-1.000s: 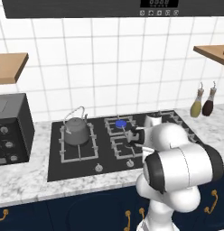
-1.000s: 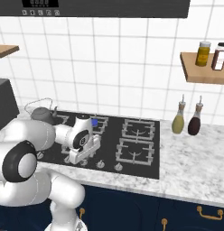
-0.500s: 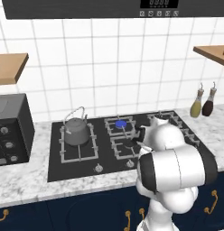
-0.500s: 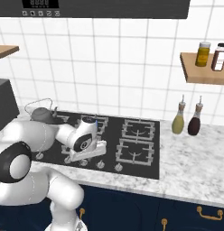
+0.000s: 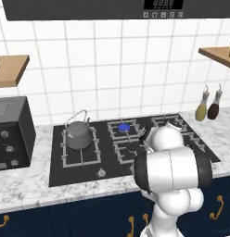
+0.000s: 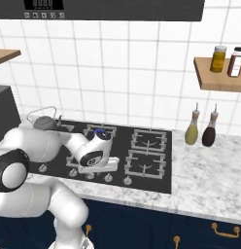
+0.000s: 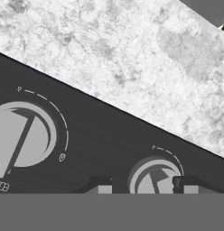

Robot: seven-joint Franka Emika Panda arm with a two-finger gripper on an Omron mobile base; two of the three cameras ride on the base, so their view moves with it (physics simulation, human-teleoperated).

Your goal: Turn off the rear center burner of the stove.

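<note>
No text can be read; the hood display [image 5: 163, 4] shows blurred digits

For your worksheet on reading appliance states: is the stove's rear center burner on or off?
On. The rear center burner shows a blue flame disc inside its grate on the stove.

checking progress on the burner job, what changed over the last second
The arm has swung its claw forward and down from over the grates to the stove's front knob row, fingertips now straddling a silver knob. The rear center burner is still lit; kettle and bottles unmoved.
</note>
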